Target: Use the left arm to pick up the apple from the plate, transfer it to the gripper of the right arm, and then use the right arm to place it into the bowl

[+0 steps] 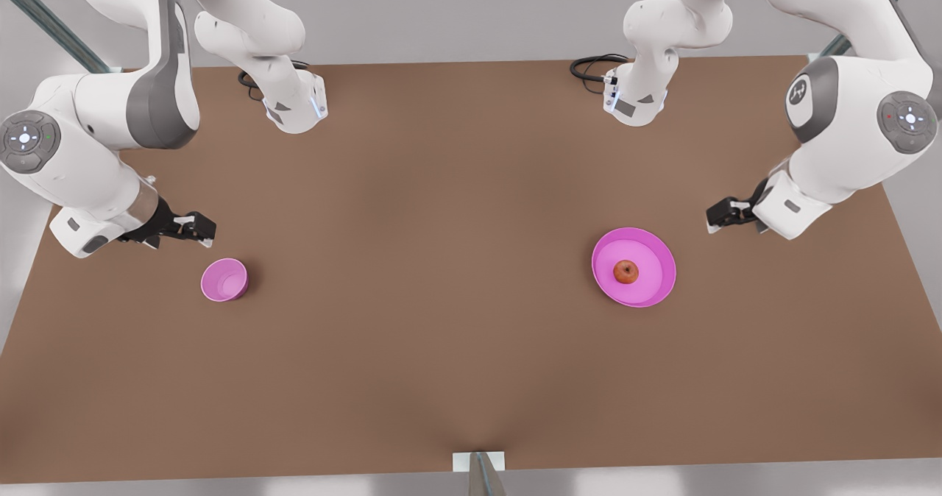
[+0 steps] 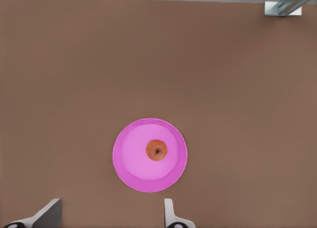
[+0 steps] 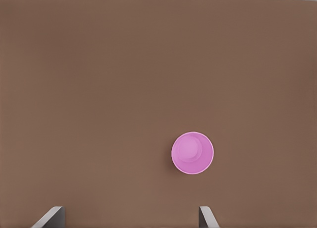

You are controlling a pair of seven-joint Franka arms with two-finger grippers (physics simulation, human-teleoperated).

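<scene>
The small red-orange apple (image 1: 626,271) (image 2: 156,150) lies near the middle of the wide magenta plate (image 1: 655,249) (image 2: 129,159) on the front view's right. My left gripper (image 1: 712,218) (image 2: 111,207) hovers above the table just beyond the plate's rim, open and holding nothing. On the front view's left stands the small deep pink bowl (image 1: 224,280) (image 3: 192,153). My right gripper (image 1: 205,232) (image 3: 131,212) hangs a little above and beside it, also open and holding nothing.
The brown table (image 1: 441,260) stretches wide between bowl and plate. Black cables (image 1: 592,65) coil by the arm bases at the far edge. A metal bracket (image 1: 478,461) (image 2: 282,8) sits at the near edge's middle.
</scene>
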